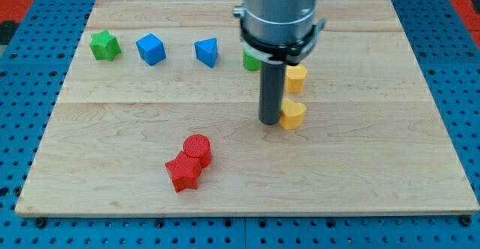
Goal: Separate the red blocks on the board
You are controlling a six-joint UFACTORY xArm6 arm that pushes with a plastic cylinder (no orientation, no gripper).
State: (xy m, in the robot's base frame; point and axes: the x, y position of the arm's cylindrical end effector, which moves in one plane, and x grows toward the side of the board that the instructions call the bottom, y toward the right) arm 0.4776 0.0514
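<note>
I see my tip point(270, 121) touching the left side of a yellow block point(292, 115), far from the reds. The red cylinder point(197, 149) and red star point(183, 173) touch, near the board's point(375, 166) near edge. The rod has no fingers.

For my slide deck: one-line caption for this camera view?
My tip rests beside the yellow heart block, apart from the touching red cylinder and red star block.

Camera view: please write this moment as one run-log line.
my tip: beside yellow heart block, its left | red cylinder and red star block: touching, not separated | tip far from them
</note>
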